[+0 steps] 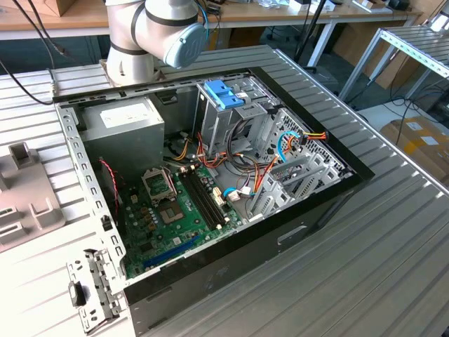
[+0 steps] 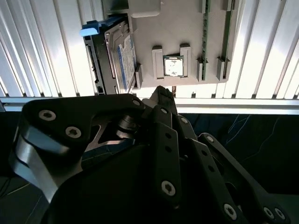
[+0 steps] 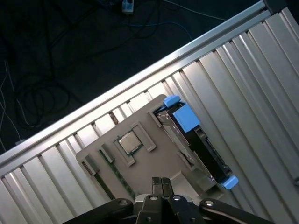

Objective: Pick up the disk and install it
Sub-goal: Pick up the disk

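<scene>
Edgewise in the grey holder [image 1: 21, 210] at the case's [image 1: 231, 263] nine o'clock stands the dark, blue-railed disk [image 3: 205, 150]; gripper [image 3: 161, 184] closed, empty.

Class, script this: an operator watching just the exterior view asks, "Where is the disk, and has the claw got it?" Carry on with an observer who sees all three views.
Observer: In the first wrist view the disk stands on edge in a grey holder, a light-blue rail around it.
Operator: Does the claw hold it?
Observer: No. In both wrist views the claw is shut on nothing, its tips clear of the disk.
Operator: Anything else in that holder?
Observer: A processor chip lies flat in a pocket beside the disk.
</scene>
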### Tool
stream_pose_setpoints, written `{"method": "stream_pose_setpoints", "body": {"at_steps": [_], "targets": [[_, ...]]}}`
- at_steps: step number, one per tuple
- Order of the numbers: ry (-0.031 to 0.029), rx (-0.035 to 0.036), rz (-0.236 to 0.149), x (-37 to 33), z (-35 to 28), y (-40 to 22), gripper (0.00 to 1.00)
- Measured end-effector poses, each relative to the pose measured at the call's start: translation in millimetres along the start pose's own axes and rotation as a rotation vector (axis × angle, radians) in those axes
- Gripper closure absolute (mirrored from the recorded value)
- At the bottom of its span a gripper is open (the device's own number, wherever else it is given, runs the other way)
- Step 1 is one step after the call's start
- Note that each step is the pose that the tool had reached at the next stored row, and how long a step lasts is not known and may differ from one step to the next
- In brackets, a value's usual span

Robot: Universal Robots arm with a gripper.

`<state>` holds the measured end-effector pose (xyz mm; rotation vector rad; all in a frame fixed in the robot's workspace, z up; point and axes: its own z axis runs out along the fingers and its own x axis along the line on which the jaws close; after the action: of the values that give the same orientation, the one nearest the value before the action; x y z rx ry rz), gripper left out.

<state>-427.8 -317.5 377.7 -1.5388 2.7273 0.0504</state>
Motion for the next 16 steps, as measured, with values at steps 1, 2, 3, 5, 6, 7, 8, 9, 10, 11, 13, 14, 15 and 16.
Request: {"method": "stream_pose_setpoints", "body": {"at_steps": [1,2,3,5,6,7,8,9,10,11,13,14,15,16], "targets": [[0.0001,-0.0001,-0.004,0.0,0.0,0.0,0.89],[0.0003,-0.0003,-0.008,0.0,0.0,0.0,0.89],[0.0003,-0.0004,-0.012,0.0,0.0,0.0,0.89],[0.0006,-0.0006,-0.025,0.0,0.0,0.0,0.89],[0.0007,-0.0007,-0.029,0.0,0.0,0.0,0.89],[0.0009,-0.0009,-0.035,0.0,0.1,0.0,0.89],[0.0009,-0.0010,-0.039,0.0,0.1,0.0,0.89],[0.0011,-0.0012,-0.045,0.0,0.1,0.0,0.89],[0.0012,-0.0013,-0.050,0.0,0.1,0.0,0.89],[0.0014,-0.0015,-0.056,0.0,0.1,0.0,0.89],[0.0017,-0.0018,-0.070,0.0,0.1,0.0,0.89],[0.0018,-0.0019,-0.077,0.0,0.2,0.0,0.89],[0.0020,-0.0021,-0.084,0.0,0.2,0.0,0.89],[0.0021,-0.0022,-0.088,0.0,0.2,0.0,0.89]]}}
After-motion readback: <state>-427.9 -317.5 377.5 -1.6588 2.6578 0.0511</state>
